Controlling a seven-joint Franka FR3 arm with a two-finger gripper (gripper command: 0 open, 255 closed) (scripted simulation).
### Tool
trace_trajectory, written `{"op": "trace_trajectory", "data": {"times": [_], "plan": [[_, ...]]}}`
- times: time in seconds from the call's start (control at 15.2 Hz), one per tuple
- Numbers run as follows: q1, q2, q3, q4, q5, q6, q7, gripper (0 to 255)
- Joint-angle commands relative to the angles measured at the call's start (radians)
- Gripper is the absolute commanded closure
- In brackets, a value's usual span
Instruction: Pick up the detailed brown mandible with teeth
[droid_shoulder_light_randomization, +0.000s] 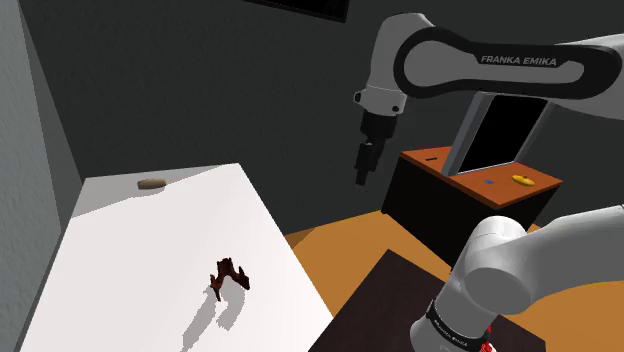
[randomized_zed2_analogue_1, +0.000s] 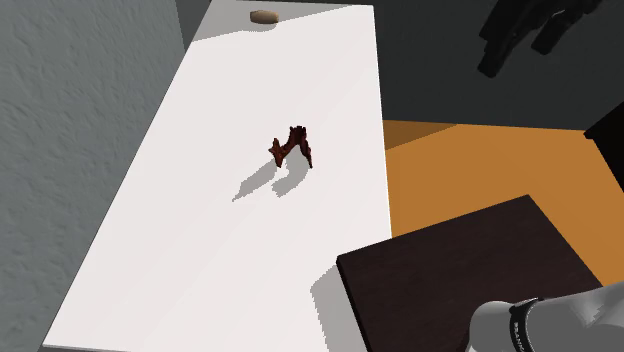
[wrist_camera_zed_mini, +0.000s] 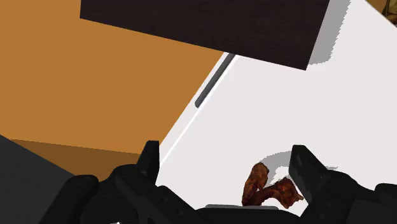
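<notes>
A white table (droid_shoulder_light_randomization: 120, 260) bears a dark brown mandible (droid_shoulder_light_randomization: 230, 275) and, well apart, a small tan lump (droid_shoulder_light_randomization: 151, 184).

The jawbone (randomized_zed2_analogue_1: 291, 148) looks rough and knobbly, a mottled reddish brown with no shine, while the white table (randomized_zed2_analogue_1: 200, 250) is smooth and matt. The grey wall (randomized_zed2_analogue_1: 70, 120) has a grainy, stippled surface, and the white arm (droid_shoulder_light_randomization: 520, 260) is smooth with a soft sheen.

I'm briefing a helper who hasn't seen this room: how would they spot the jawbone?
Find the long white table. Near its middle stands the mandible, small, jagged, dark reddish-brown. Its only neighbour, a tan oval at the far end in the shoulder view, is paler and flat.
</notes>
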Motion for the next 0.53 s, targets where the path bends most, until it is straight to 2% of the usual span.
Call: {"op": "trace_trajectory", "data": {"times": [0.0, 0.46], "plan": [[0.0, 0.0, 0.0, 0.0, 0.0, 0.0, 0.0, 0], [0.019, 0.153, 0.093, -0.075, 0.026, 0.246, 0.094, 0]]}}
